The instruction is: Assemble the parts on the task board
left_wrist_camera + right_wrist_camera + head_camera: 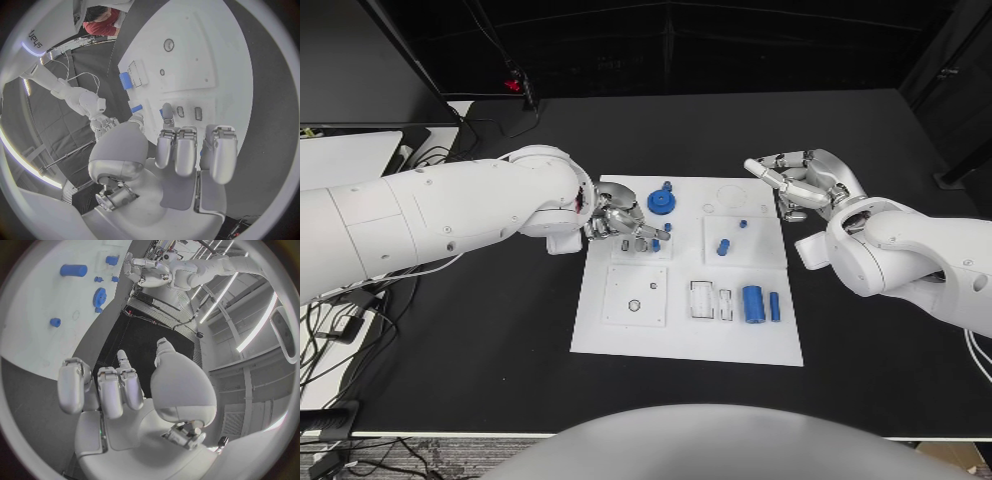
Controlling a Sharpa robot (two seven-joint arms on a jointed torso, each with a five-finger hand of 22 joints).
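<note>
Black matte table (473,380), carrying one flat white rectangular task board (639,345) at its middle. Near edge of the board: a raised white square plate with a small dark hole (633,296) toward the near left corner; beside it a pair of narrow rectangular slots (702,300); then a smooth blue cylinder (751,303) lying on its side with a slimmer blue pin (773,306) just beside it, toward the near right corner. Middle of the board: a short blue peg (724,246) standing in a white square panel, and a smaller blue stud (741,225) just beyond it. Far left part of the board: a toothed blue gear (661,203), round and flat, with a small blue knob (668,185) past it. Left hand (620,222), silver metal on a glossy white arm, over the board's left edge beside the gear, fingers curled close around small blue pieces; whether it holds one I cannot tell. Right hand (795,182), same make, off the board's far right corner above the table, fingers loosely bent and apart, holding nothing.
</note>
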